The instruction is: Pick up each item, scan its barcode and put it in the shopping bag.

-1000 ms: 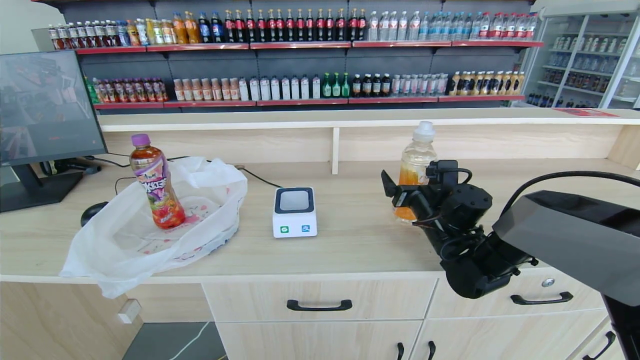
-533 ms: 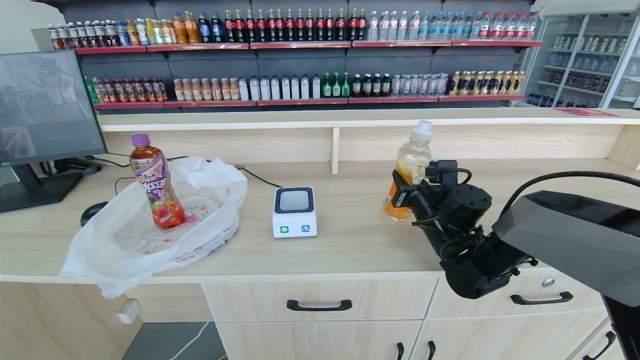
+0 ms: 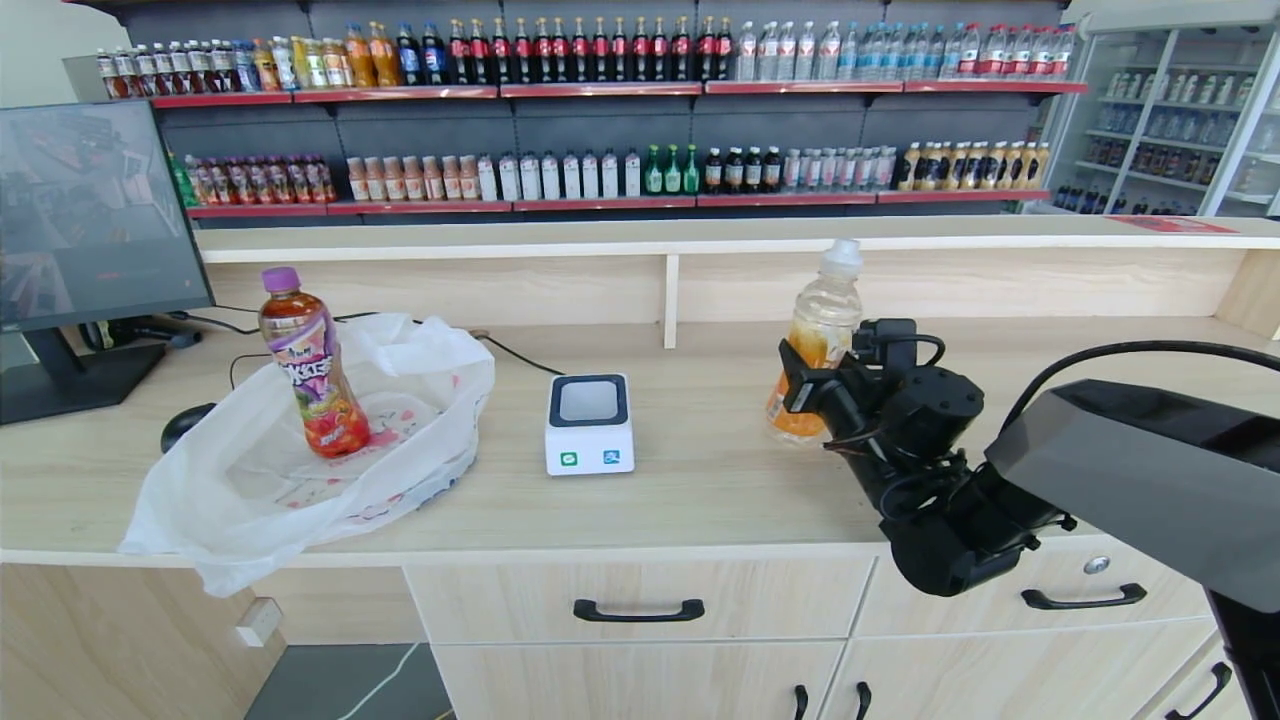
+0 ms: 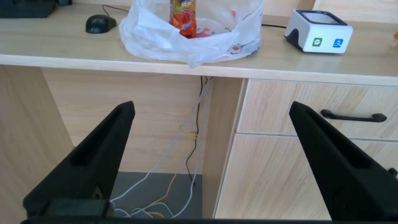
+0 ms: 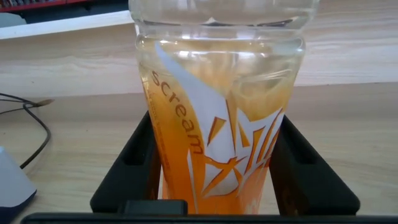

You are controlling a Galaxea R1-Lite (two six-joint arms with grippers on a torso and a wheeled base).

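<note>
Counter (image 3: 700, 490), orange bottle (image 3: 818, 335) tilted, cap up

Wooden counter (image 3: 700, 500) fronts stocked drink shelves (image 3: 600, 91) (fridge (image 3: 1160, 130) beside).

So the clear plastic bottle (image 3: 822, 340) has orange drink down low, a white cap, and a white label with orange shards. The tall purple-capped drink bottle (image 3: 312, 365) has a pink-red fruity label. The thin white plastic bag (image 3: 250, 480) shows red print. The boxy white scanner (image 3: 589, 423) has a grey window plus green and blue icons. Black right gripper (image 3: 808, 383), pale woodgrain counter (image 3: 720, 490).

Upright bottle (image 4: 183, 12) in shopping bag (image 4: 155, 34) on counter (image 4: 50, 40), scanner (image 4: 318, 31) nearby
</note>
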